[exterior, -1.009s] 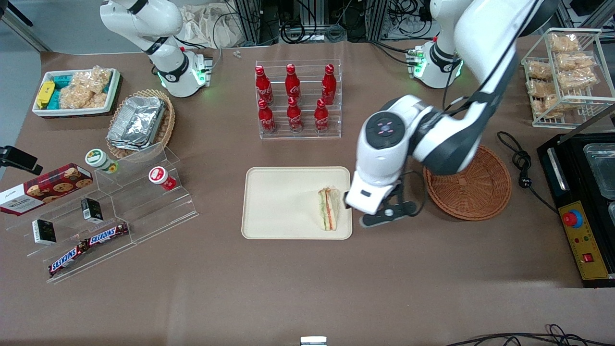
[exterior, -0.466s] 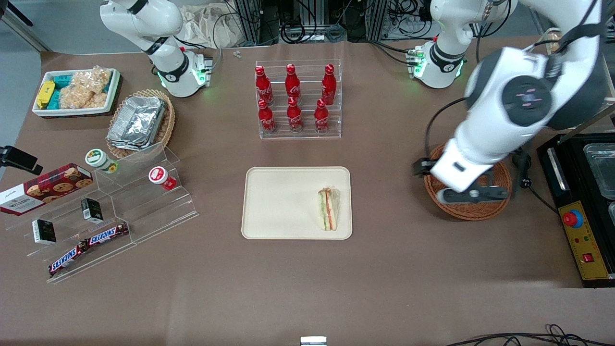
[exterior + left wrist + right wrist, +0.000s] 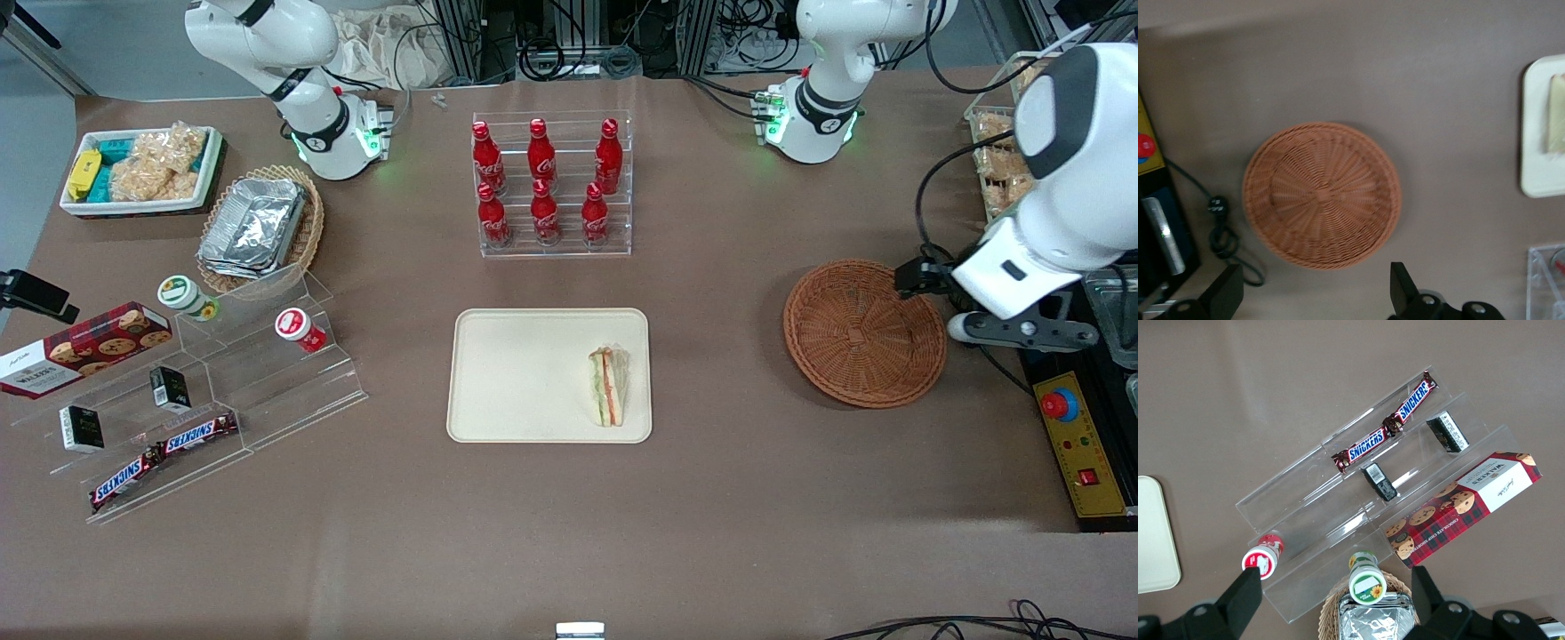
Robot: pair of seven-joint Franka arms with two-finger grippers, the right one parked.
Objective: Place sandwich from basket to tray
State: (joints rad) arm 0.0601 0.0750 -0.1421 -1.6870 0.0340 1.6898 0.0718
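Note:
The sandwich (image 3: 608, 386) lies on the cream tray (image 3: 516, 373), near the tray's edge that faces the basket. The round reddish-brown basket (image 3: 864, 333) is empty. My left gripper (image 3: 1022, 331) hangs above the table beside the basket, toward the working arm's end, over the edge of a black machine. In the left wrist view the gripper (image 3: 1313, 297) is open with nothing between its fingers (image 3: 1401, 288). That view also shows the empty basket (image 3: 1321, 195), a piece of the tray (image 3: 1538, 160) and the sandwich (image 3: 1557, 113).
A clear rack of red cola bottles (image 3: 551, 182) stands farther from the camera than the tray. A black machine with a red button (image 3: 1060, 404) and a wire rack of snack bags (image 3: 1000, 169) sit at the working arm's end. A black cable (image 3: 1221, 233) lies beside the basket.
My gripper has swung away from the tray, passed over the basket and now hangs at the working arm's end. The sandwich stays on the tray.

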